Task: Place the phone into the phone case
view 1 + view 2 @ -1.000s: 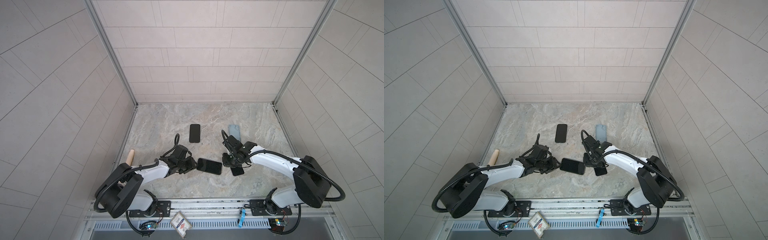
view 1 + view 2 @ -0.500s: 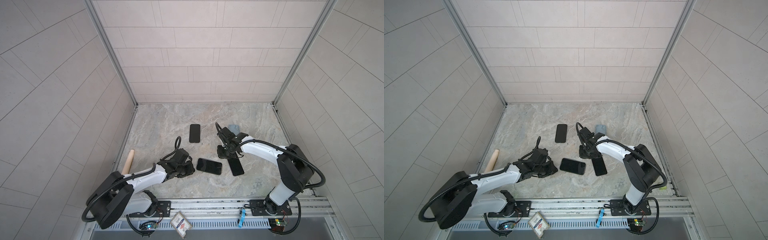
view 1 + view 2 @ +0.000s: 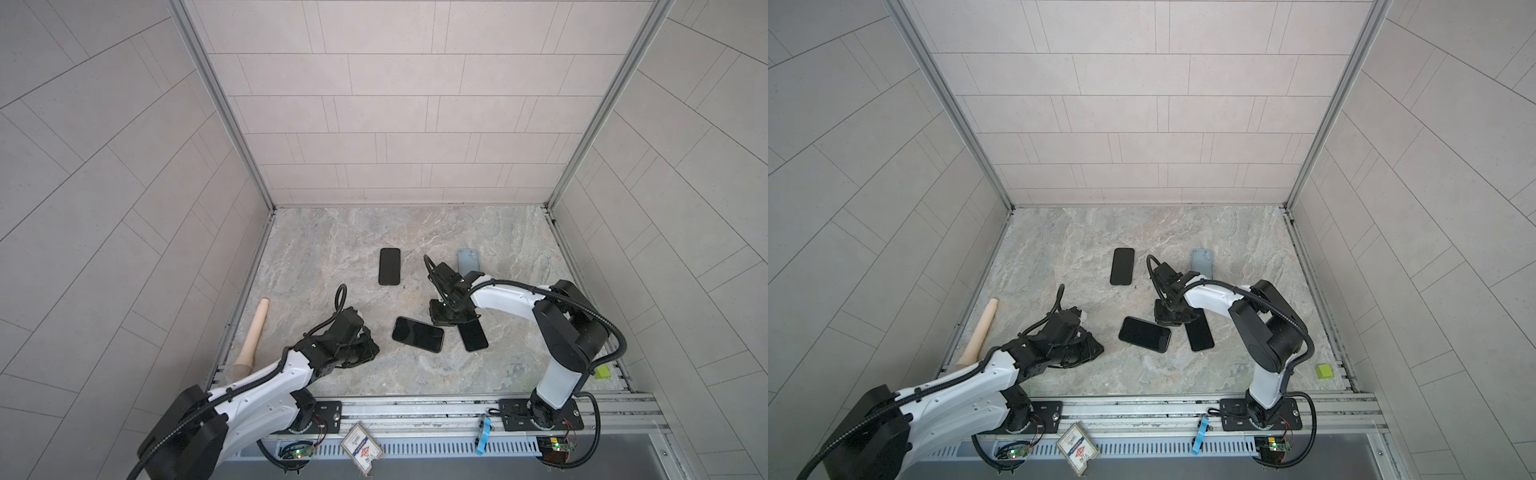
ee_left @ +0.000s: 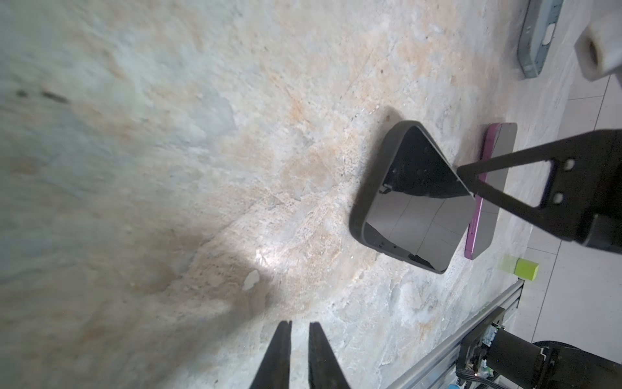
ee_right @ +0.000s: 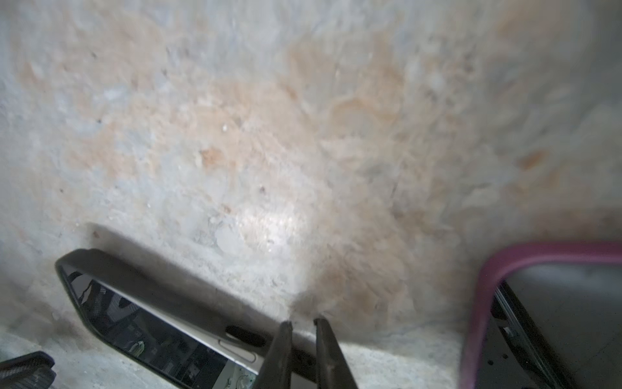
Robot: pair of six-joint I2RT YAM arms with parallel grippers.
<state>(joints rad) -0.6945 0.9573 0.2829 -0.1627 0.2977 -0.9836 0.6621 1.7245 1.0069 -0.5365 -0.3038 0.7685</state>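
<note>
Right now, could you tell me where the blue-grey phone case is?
In both top views the blue-grey phone case lies right of centre, behind the right hand.

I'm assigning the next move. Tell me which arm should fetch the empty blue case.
Right, I'd judge. The blue case lies just beyond the right arm's wrist, and the right gripper hovers at the dark-cased phone. The left gripper sits farther off, across that phone.

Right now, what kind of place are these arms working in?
Likely a robot test cell, not a home: a marbled tabletop boxed in by tiled panels on aluminium framing, with both arms bolted to a front rail carrying exposed circuit boards.
</note>
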